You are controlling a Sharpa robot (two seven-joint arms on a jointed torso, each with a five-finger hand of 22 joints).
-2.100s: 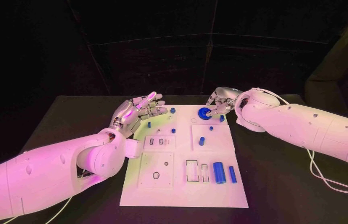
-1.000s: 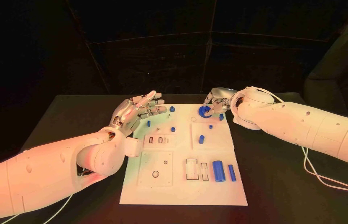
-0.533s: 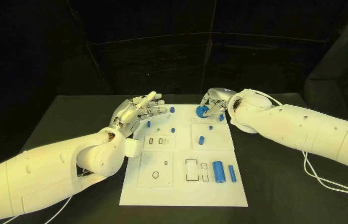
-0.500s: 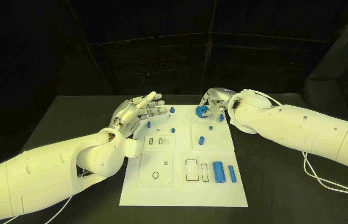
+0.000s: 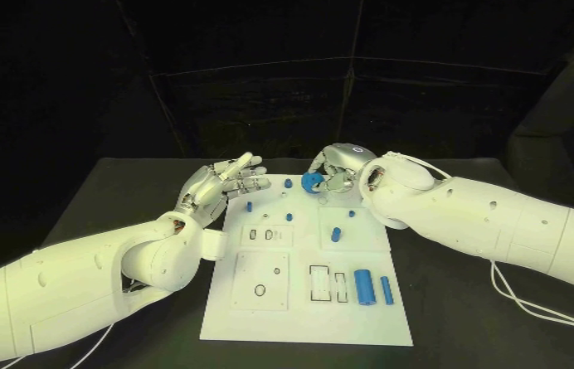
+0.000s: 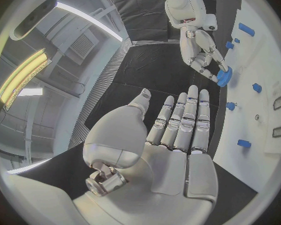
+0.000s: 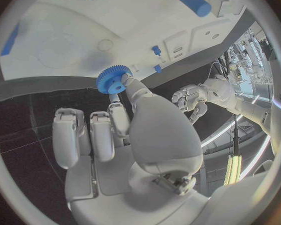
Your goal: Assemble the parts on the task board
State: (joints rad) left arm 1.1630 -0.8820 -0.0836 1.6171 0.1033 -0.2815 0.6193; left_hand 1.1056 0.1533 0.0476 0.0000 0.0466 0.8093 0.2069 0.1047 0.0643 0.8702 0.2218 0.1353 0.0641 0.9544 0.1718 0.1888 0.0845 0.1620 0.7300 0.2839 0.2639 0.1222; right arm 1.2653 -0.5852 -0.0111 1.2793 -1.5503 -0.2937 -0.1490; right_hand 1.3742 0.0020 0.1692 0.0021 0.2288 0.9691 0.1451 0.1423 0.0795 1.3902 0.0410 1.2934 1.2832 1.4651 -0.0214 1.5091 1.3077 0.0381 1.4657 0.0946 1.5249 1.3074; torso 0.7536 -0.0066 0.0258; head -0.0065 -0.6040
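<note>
A blue gear (image 7: 113,80) is pinched at the fingertips of the right hand (image 5: 335,168), held above the far edge of the task board (image 5: 305,319), presumably for seating on a peg. The left hand (image 5: 222,183) is kept open and empty beside the board. The target peg is hidden. The black surface (image 5: 119,195) lies around.

The right hand (image 7: 125,135) pinches a blue toothed gear (image 7: 113,79) at its fingertips (image 7: 128,83), just off the edge of the white task board (image 7: 134,20) beyond them, where small blue parts (image 7: 156,50) stand, while the left hand (image 7: 192,97) hovers with fingers spread to the side.
</note>
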